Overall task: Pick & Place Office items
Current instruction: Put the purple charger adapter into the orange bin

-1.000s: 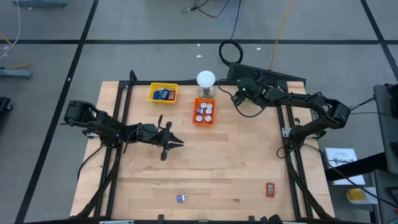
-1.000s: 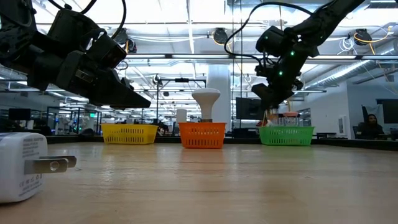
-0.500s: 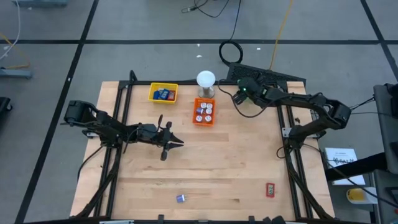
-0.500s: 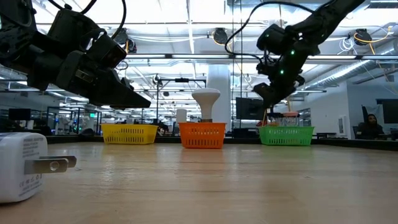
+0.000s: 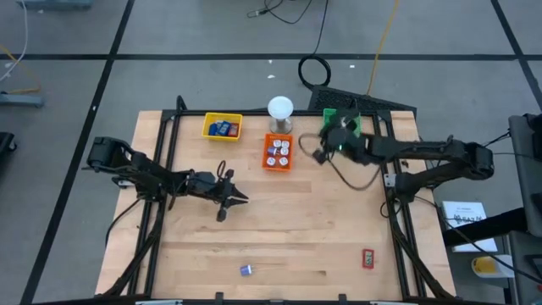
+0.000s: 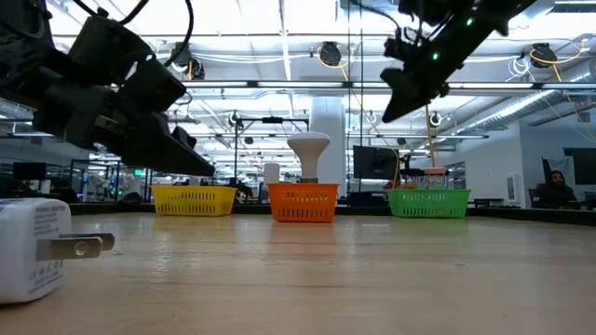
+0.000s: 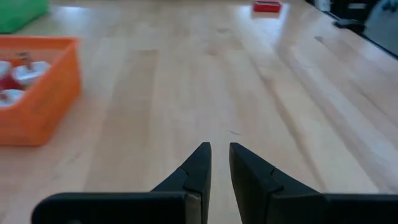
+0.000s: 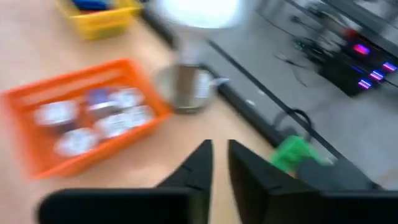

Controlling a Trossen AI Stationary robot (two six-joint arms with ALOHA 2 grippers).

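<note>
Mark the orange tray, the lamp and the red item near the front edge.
orange tray (image 5: 266, 163): high view, its front left rim.
lamp (image 5: 280, 108): high view, middle of its white globe.
red item (image 5: 367, 258): high view, its middle.

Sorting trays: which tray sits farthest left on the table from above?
The yellow tray, at the table's far edge; the orange tray and green tray lie further right.

Nearly closed gripper (image 8: 219, 163) above orange tray (image 8: 37, 155).

right gripper (image 5: 318, 155) closed, lifted off green tray (image 5: 342, 121)
</note>
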